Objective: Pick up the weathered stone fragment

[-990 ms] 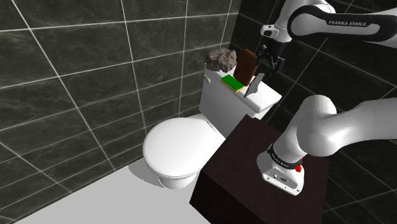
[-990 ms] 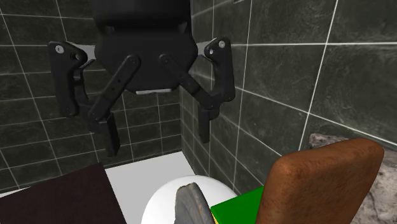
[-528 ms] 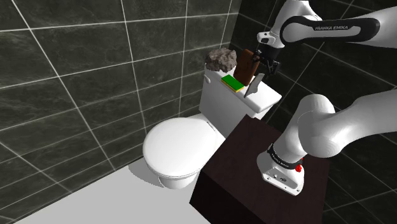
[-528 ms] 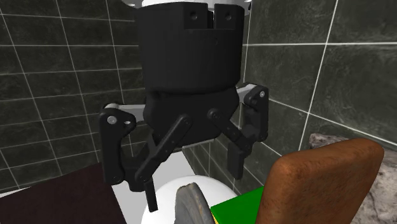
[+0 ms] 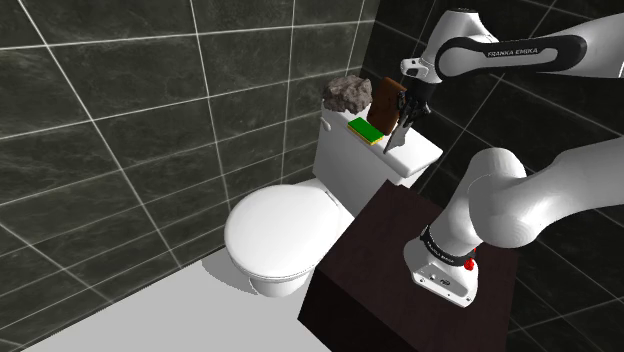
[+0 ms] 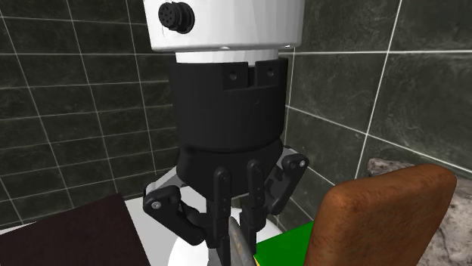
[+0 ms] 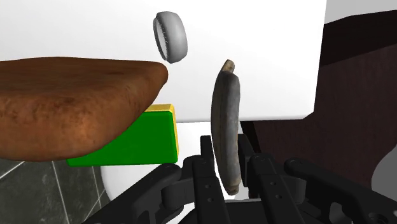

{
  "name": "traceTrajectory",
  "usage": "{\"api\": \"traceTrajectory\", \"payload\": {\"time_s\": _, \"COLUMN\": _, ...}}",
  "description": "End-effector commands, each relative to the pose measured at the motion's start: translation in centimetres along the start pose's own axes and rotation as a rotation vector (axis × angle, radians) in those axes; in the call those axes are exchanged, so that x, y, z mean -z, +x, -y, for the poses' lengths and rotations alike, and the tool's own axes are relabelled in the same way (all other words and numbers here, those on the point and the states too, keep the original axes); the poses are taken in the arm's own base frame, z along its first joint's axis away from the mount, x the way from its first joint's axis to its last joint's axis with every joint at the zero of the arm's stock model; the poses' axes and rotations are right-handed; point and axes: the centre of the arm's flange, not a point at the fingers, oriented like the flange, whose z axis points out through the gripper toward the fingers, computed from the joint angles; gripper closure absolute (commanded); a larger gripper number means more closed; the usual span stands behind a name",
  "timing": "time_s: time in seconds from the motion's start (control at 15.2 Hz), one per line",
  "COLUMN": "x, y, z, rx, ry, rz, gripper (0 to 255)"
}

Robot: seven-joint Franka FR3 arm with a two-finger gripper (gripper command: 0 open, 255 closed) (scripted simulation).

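Observation:
A thin, flat grey stone fragment (image 7: pixel 227 108) stands on edge on the white toilet tank lid (image 7: pixel 273 57). My black gripper (image 7: pixel 228 167) has come down over it, and both fingers clasp its flat sides, so it is shut on the fragment. In the shoulder view the gripper (image 5: pixel 399 128) sits at the tank's near right end, with the fragment's (image 5: pixel 390 144) lower tip showing below it. The second exterior view shows the gripper (image 6: pixel 238 230) closed round the fragment's (image 6: pixel 240 245) top edge.
Close beside the fragment stand a brown upright slab (image 5: pixel 388 103) and a green block with a yellow edge (image 5: pixel 365 129). A rough grey rock (image 5: pixel 347 92) sits at the tank's far end. A round flush button (image 7: pixel 170 36), the toilet seat (image 5: pixel 283 230) and the dark stand (image 5: pixel 390 270) are nearby.
The gripper has dropped from above the tank onto the thin stone fragment. Its fingers went from wide open to shut on the fragment.

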Motion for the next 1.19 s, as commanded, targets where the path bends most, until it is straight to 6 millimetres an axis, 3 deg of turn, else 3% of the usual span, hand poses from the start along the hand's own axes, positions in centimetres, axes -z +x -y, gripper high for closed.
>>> {"api": "traceTrajectory", "payload": {"time_s": 0.0, "x": 0.0, "y": 0.0, "z": 0.0, "rx": 0.0, "ry": 0.0, "rz": 0.0, "gripper": 255}}
{"api": "traceTrajectory", "payload": {"time_s": 0.4, "x": -0.1, "y": 0.0, "z": 0.0, "rx": 0.0, "ry": 0.0, "rz": 0.0, "gripper": 255}}
{"api": "traceTrajectory", "payload": {"time_s": 1.12, "x": 5.7, "y": 0.1, "z": -0.2, "rx": 0.0, "ry": 0.0, "rz": 0.0, "gripper": 255}}
